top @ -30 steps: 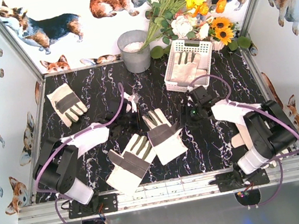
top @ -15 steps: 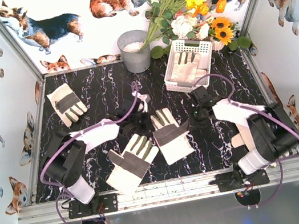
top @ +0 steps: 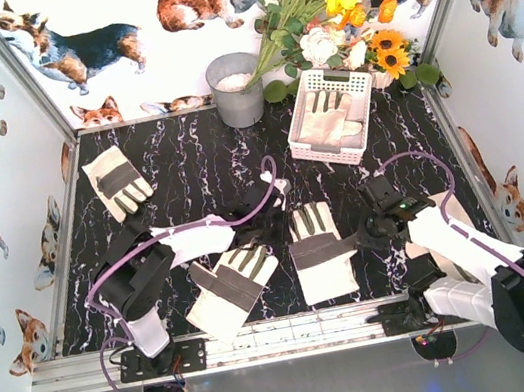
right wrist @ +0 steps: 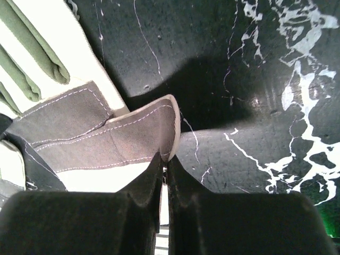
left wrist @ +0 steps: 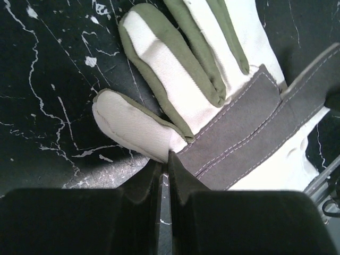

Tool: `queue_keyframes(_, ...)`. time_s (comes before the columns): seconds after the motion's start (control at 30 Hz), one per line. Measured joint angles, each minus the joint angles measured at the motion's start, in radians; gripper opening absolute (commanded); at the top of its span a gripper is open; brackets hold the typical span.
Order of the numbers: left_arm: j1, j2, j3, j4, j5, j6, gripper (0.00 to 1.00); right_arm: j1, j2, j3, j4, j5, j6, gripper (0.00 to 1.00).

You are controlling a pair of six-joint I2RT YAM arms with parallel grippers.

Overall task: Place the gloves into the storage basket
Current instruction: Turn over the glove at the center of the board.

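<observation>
Both grippers pinch one soft glove on the dark table point(top: 183, 149).

The middle glove point(top: 320, 247) lies flat, well apart from the storage basket point(top: 328, 156) at the back, which holds another glove point(top: 330, 118). The left gripper point(left wrist: 163, 171) is closed on the edge beside the little finger. The right gripper point(right wrist: 164, 159) is closed on the tip of the grey thumb. The fabric looks light and limp, so it will probably sag; the stitched band seems the firmest hold.

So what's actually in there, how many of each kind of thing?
work gloves: 5
white storage basket: 1
grey metal bucket: 1
flower bouquet: 1
robot arms: 2
total: 10
</observation>
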Motion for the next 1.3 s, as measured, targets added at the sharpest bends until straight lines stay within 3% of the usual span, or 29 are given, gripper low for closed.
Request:
queue_keyframes(0.43, -0.036, -0.051, -0.047, -0.002, -0.091, -0.044, 0.0, 0.085, -0.005, -0.02, -0.023, -0.003, 0.058, 0.0)
queue_keyframes(0.47, -0.039, -0.051, -0.047, -0.003, -0.093, -0.045, 0.0, 0.085, -0.008, -0.027, -0.021, -0.003, 0.064, 0.06)
queue_keyframes(0.5, -0.042, -0.051, -0.047, -0.003, -0.095, -0.046, 0.04, 0.085, -0.013, -0.034, -0.021, -0.005, 0.071, 0.18)
queue_keyframes(0.57, -0.047, -0.051, -0.047, -0.002, -0.1, -0.048, 0.16, 0.086, -0.027, -0.048, -0.021, -0.007, 0.084, 0.33)
queue_keyframes(0.7, -0.049, -0.053, -0.045, -0.023, -0.139, -0.048, 0.45, 0.086, -0.06, -0.052, -0.054, 0.003, 0.096, 0.48)
queue_keyframes(0.8, -0.05, -0.078, -0.045, -0.044, -0.172, -0.047, 0.58, 0.086, -0.121, -0.051, -0.086, 0.025, 0.096, 0.55)
queue_keyframes(1.0, -0.052, -0.262, -0.045, -0.106, -0.276, -0.046, 0.74, 0.086, -0.257, -0.005, -0.139, 0.085, 0.072, 0.62)
queue_keyframes(1.17, -0.034, -0.453, -0.085, -0.159, -0.411, -0.045, 0.74, 0.086, -0.336, 0.061, -0.141, 0.091, 0.012, 0.62)
queue_keyframes(1.3, 0.021, -0.517, -0.15, -0.265, -0.485, -0.061, 0.76, 0.086, -0.344, 0.076, -0.116, 0.064, -0.028, 0.62)
